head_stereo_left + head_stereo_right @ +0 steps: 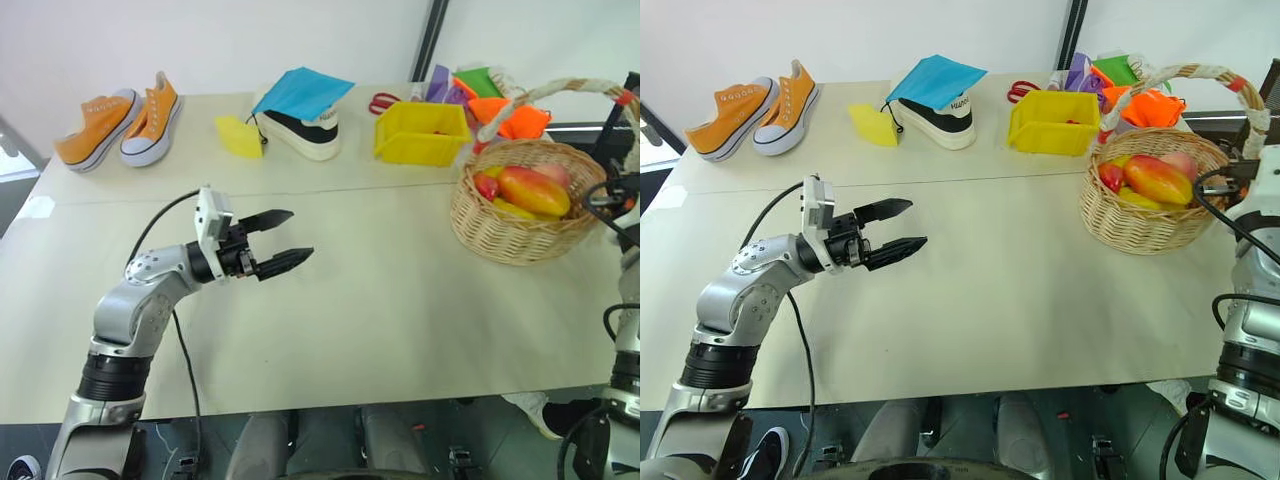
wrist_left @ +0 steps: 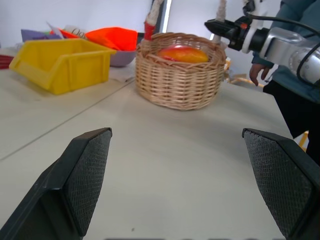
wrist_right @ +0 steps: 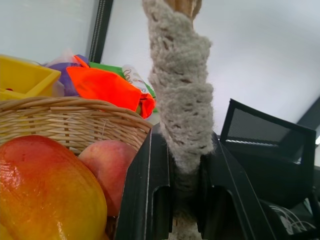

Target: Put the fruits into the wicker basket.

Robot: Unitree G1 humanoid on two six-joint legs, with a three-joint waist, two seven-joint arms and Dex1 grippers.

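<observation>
1. The wicker basket (image 1: 520, 215) stands at the right of the bench (image 1: 380, 300): stiff, light weave, probably easy to tip. The right gripper (image 3: 186, 200) has its fingers clamped on the basket's wrapped handle (image 3: 182, 100), low on one side.
2. The mango (image 1: 534, 190) lies inside: smooth, hard, likely slippery; best taken across its middle.
3. The red fruit (image 1: 487, 186) sits beside it.
4. The left gripper (image 1: 285, 243) hovers with fingers spread wide, empty.

Head pair downward; wrists toward wicker basket (image 2: 179, 75).
</observation>
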